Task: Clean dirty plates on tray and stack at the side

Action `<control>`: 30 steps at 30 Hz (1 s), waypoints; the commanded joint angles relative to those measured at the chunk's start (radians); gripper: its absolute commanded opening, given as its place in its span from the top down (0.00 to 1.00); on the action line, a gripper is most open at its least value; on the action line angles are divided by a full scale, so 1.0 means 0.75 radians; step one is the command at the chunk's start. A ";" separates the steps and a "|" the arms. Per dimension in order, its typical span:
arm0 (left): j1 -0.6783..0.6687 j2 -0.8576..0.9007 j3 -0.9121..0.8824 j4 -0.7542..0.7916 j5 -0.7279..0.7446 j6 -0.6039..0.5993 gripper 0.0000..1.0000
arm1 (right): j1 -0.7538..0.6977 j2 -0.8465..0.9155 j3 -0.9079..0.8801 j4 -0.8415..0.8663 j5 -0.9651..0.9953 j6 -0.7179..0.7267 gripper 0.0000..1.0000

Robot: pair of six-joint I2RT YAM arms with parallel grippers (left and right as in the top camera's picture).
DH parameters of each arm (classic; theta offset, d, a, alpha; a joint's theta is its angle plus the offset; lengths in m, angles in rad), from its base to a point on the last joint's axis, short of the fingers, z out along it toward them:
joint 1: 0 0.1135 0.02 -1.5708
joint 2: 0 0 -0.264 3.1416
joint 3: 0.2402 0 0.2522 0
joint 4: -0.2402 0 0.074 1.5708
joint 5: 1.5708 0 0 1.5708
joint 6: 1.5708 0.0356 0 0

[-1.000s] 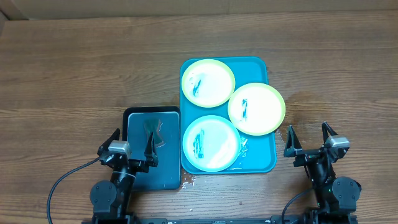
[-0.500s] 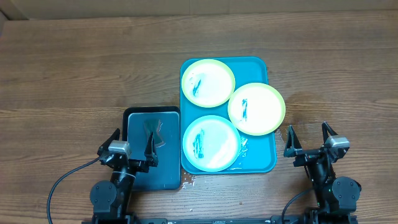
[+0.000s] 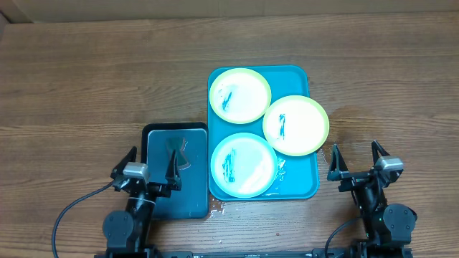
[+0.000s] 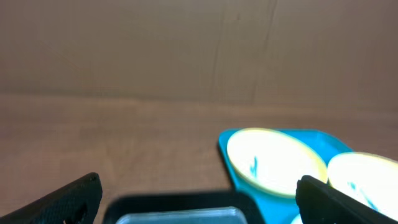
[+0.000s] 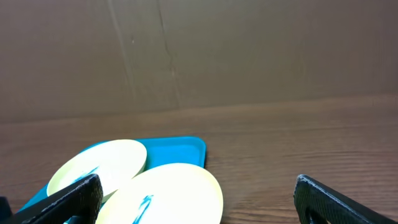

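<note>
You see a brown wooden desk (image 3: 86, 79) with long grain lines running across it. A big turquoise tray (image 3: 297, 188) lies flat on it. Just left of the tray, close against its side, a smaller dark basin (image 3: 195, 147) sits on the desk too. By the tray's near left corner, a few small shiny specks (image 3: 219, 208) lie on the wood. Right of the tray, the wood has a darker patch (image 3: 351, 115).

My left gripper (image 3: 152, 161) hangs with fingers spread over the dark basin (image 3: 159, 135), and the tray (image 3: 295, 77) rim lies well below it at 3 o'clock. Bare table (image 3: 86, 86) lies free from 9 to 12 o'clock. My right gripper (image 3: 354, 154), fingers also apart, has free wood from 12 to 3 o'clock. The overhanging plate (image 3: 295, 125) stands at 10 o'clock, with the other 2 plates (image 3: 239, 95) beyond it.
</note>
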 commanded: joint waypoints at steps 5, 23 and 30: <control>-0.002 -0.014 -0.005 0.017 0.189 -0.110 0.00 | -0.003 -0.011 -0.013 0.004 -0.178 0.098 0.00; -0.002 0.744 1.056 -0.817 0.285 0.092 0.00 | 0.000 0.828 1.196 -0.911 -0.367 0.265 0.00; -0.002 1.341 1.727 -1.565 0.179 0.183 0.00 | 0.000 1.399 1.707 -1.355 -0.439 0.290 0.00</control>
